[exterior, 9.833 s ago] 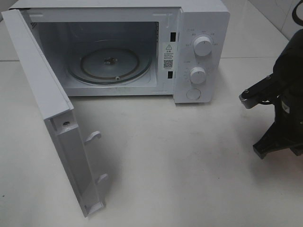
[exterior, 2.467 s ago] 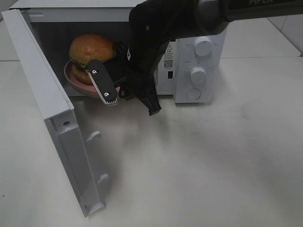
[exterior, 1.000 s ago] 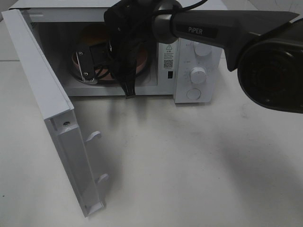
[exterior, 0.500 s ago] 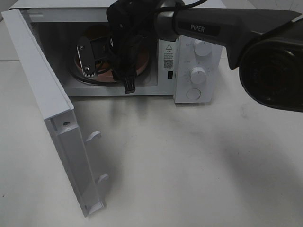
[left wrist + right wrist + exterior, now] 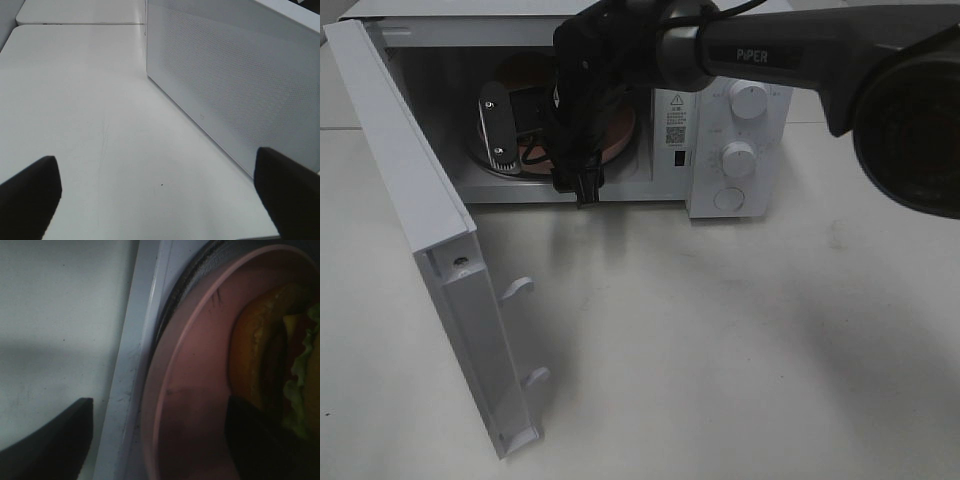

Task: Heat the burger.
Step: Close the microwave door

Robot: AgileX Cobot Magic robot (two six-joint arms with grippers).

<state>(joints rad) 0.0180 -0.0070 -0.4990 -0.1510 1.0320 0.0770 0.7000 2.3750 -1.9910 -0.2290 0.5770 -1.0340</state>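
The burger [image 5: 260, 355], with its brown bun and green lettuce, sits on a round pink plate [image 5: 195, 390] on the turntable inside the open microwave [image 5: 740, 110]. My right gripper [image 5: 540, 155] reaches into the cavity and hides most of the burger [image 5: 523, 72] in the exterior view. It is open, one finger on each side of the plate's near rim and neither pressing it. In the right wrist view the right gripper [image 5: 159, 410] straddles that rim. My left gripper [image 5: 160, 190] is open over bare table, holding nothing.
The microwave door [image 5: 420, 220] swings out to the front left. A white dotted panel [image 5: 235, 85] of the microwave stands close beside the left gripper. Two knobs [image 5: 745, 100] are on the microwave's right front. The right arm [image 5: 800, 50] spans the top of the exterior view.
The right gripper's jaws have spread apart and let go of the plate's rim. The plate and burger stay on the turntable. The left gripper has not moved.
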